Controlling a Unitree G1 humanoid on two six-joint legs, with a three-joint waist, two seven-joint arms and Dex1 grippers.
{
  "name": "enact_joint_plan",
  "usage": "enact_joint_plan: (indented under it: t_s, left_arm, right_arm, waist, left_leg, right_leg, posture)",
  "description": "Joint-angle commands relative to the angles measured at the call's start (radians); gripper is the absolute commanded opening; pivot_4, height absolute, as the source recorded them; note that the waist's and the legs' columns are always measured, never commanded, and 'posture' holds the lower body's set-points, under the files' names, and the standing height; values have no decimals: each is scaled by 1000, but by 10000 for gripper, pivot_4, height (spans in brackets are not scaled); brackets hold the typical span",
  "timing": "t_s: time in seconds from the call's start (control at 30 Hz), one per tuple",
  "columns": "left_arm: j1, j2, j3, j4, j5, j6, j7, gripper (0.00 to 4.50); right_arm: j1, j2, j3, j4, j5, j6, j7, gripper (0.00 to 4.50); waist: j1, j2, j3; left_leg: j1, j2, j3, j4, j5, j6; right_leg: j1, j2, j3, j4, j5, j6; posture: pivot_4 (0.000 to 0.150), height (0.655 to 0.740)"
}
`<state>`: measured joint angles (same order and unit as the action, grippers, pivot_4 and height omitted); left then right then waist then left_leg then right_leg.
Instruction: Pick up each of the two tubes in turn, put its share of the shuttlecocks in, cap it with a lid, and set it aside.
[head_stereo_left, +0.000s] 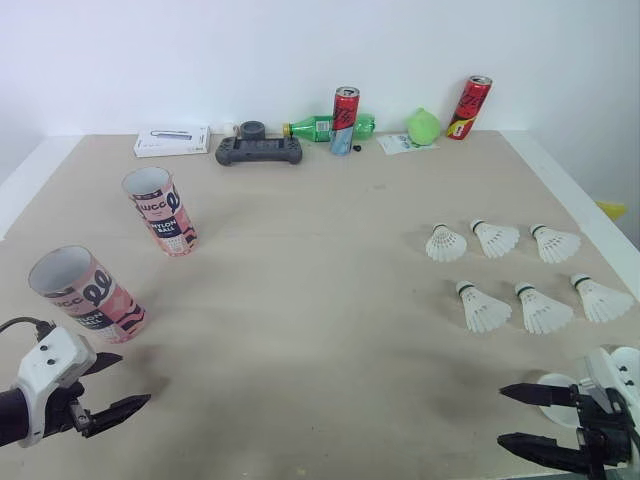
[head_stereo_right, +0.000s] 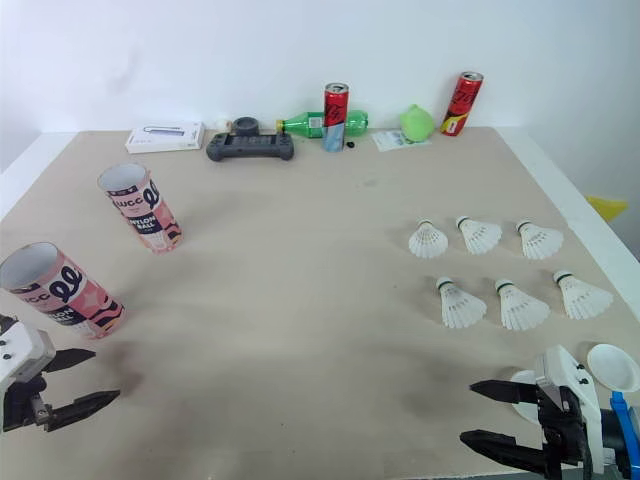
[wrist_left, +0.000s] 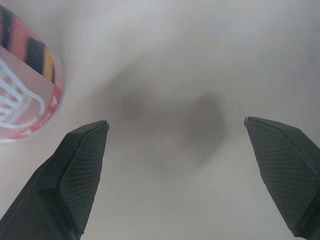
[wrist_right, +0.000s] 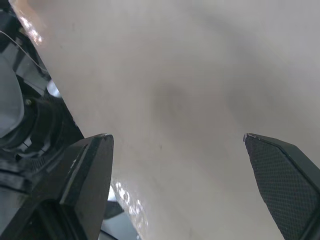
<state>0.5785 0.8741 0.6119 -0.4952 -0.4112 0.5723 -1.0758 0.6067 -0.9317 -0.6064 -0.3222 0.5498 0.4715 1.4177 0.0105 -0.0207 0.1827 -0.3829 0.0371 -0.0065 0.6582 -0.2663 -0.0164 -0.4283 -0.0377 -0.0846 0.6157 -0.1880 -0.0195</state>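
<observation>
Two pink patterned tubes stand open-topped on the left of the table: the nearer tube (head_stereo_left: 85, 295) and the farther tube (head_stereo_left: 160, 211). Several white shuttlecocks (head_stereo_left: 520, 275) lie in two rows on the right. Two white lids (head_stereo_right: 612, 366) rest at the front right, partly behind my right arm. My left gripper (head_stereo_left: 128, 385) is open, low over the table just in front of the nearer tube (wrist_left: 22, 80). My right gripper (head_stereo_left: 510, 415) is open near the front edge, beside the lids, with nothing between its fingers.
Along the back edge lie a white box (head_stereo_left: 172, 141), a dark game controller (head_stereo_left: 259, 150), a green bottle (head_stereo_left: 325, 127), two red cans (head_stereo_left: 345, 118), and a green ball (head_stereo_left: 423, 126). The table's right edge (head_stereo_left: 575, 200) runs close to the shuttlecocks.
</observation>
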Motion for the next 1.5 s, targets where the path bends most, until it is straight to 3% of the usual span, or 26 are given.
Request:
enact_joint_plan:
  t_s: [0.03, 0.13, 0.27, 0.53, 0.67, 0.77, 0.97, 1.17, 1.5]
  left_arm:
    - [31, -34, 97, -65, -62, 42, 8, 45000]
    - [34, -57, 115, -79, -74, 44, 31, 45000]
    - [46, -176, 115, -117, -88, -10, 104, 45000]
    - [4, -441, 54, -166, -81, -125, 312, 45000]
    - [50, -645, -66, -289, -6, -209, 494, 45000]
    - [76, -800, -170, -314, 108, -290, 646, 45000]
    - [96, -967, -259, -278, 259, -418, 851, 45000]
    - [-28, -973, -223, -121, 341, -507, 992, 45000]
    - [-302, -839, -154, 58, 313, -493, 1075, 45000]
  right_arm:
    - [-56, -13, -1, -48, 63, 32, -12, 44650]
    - [-80, -15, 14, -58, 78, 44, -15, 44650]
    - [-167, 21, 52, -178, 200, 101, -77, 44650]
    - [-504, 45, 213, -292, 311, 173, -284, 44650]
    - [-666, 78, 309, -284, 301, 175, -374, 44650]
    - [-774, 121, 382, -260, 288, 168, -413, 44650]
    - [-872, 157, 473, -229, 265, 155, -418, 44650]
    - [-926, 184, 535, -194, 229, 130, -409, 44650]
    - [-948, 212, 572, -183, 205, 112, -413, 44650]
  waist:
    - [0, 0, 0]
    - [0, 0, 0]
    - [-1, -1, 0]
    - [0, -5, 1]
    - [-1, -8, 0]
    - [-2, -9, -1]
    - [-2, -10, -1]
    - [-3, -10, -1]
    - [-3, -10, -1]
  left_leg:
    - [0, 0, 0, 0, 0, 0]
    - [0, 0, 0, 0, 0, 0]
    - [1, 0, 1, 0, 0, 0]
    - [5, 3, 4, 1, 0, -1]
    - [6, 8, 4, 5, -2, -3]
    - [6, 7, 7, 6, -4, -1]
    - [7, 7, 5, 6, -5, 1]
    - [7, 7, 4, 6, -7, 3]
    - [8, 9, 4, 12, -7, 3]
  right_leg:
    - [0, 0, 0, 0, 0, 0]
    - [0, 1, 1, 0, 0, 0]
    - [0, 1, 3, 2, 0, 0]
    - [2, 4, 5, 2, 0, 0]
    - [4, 11, 7, 2, 0, 0]
    - [4, 17, 22, 2, 0, 0]
    - [3, 30, 37, 6, 0, 0]
    - [2, 37, 48, 10, -1, -2]
    - [2, 39, 48, 15, -1, -2]
  posture:
    - [1500, 7377]
    - [1500, 7377]
    - [1500, 7377]
    - [1500, 7377]
    - [1500, 7377]
    - [1500, 7377]
    - [1500, 7377]
    - [1500, 7377]
    - [1500, 7377]
